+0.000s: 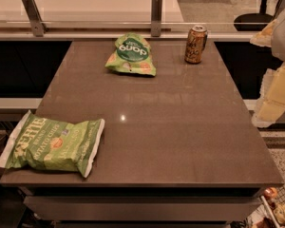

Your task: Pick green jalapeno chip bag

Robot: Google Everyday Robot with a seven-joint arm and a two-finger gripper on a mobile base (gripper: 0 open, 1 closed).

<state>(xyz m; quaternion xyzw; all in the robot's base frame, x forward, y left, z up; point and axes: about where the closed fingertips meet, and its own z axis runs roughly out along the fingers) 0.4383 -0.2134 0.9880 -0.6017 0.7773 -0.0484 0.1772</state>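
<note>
The green jalapeno chip bag (51,143) lies flat at the near left corner of the brown table (180,127), with its left end hanging over the table's edge. It is light green with white lettering and white crimped ends. My gripper (277,91) is at the right edge of the view, raised beside the table's right side and far from the bag. Nothing shows in it.
A smaller green pouch with a dark round "dang" logo (131,55) lies at the far middle of the table. A brown drink can (195,44) stands at the far right. A rail with metal posts (156,8) runs behind the table. An office chair (256,13) stands at the far right.
</note>
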